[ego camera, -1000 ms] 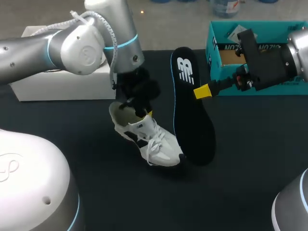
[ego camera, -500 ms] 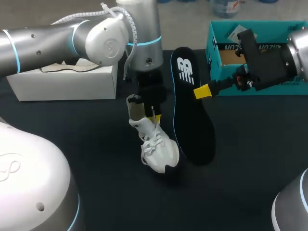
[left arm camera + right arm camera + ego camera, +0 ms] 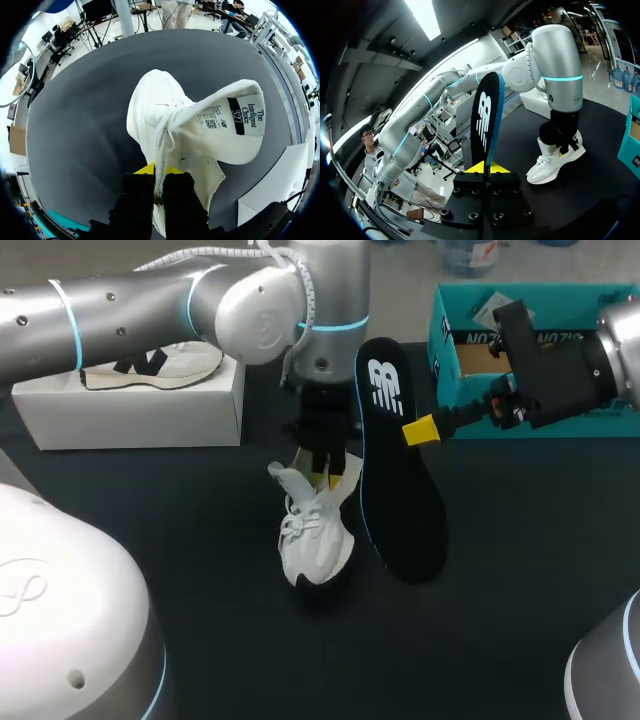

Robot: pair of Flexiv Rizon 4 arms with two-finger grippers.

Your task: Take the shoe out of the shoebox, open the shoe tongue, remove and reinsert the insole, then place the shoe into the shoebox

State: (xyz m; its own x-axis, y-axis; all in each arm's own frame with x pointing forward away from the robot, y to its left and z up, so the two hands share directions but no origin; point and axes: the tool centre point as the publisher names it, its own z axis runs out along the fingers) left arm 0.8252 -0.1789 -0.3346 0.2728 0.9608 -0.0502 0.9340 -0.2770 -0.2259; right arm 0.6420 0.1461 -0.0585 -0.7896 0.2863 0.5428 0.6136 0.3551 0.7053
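L gripper (image 3: 325,473) clamped on shoe (image 3: 313,537) collar, toe pointing down; R gripper (image 3: 420,429) pinching insole (image 3: 400,502) upright just beside it.

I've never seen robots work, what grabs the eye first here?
A long black insole stands out, pinched upright by the right claw over the middle of the table. Right beside it, the left claw holds a white sneaker by its collar, toe pointing down, tongue flopped open.
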